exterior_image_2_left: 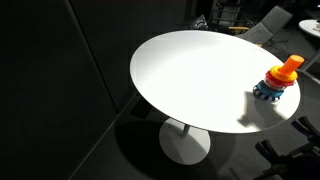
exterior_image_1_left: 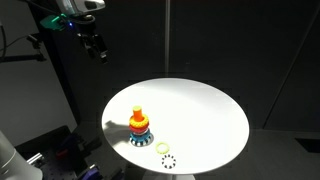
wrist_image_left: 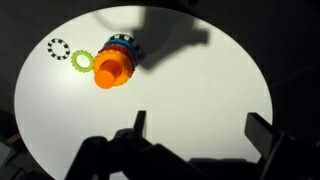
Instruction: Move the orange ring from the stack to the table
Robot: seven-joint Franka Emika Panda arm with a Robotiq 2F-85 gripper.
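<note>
The orange ring is sitting on the stack, not yet lifted, while the spread, empty end effector is hovering upper left.

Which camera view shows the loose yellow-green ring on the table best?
The wrist view: seen from above, the yellow-green ring lies whole beside the stack. In an exterior view the ring is tiny; in an exterior view showing the stack it cannot be seen.

Orange ring on stack w/ blue base, upright, nr edge of round white table
</note>
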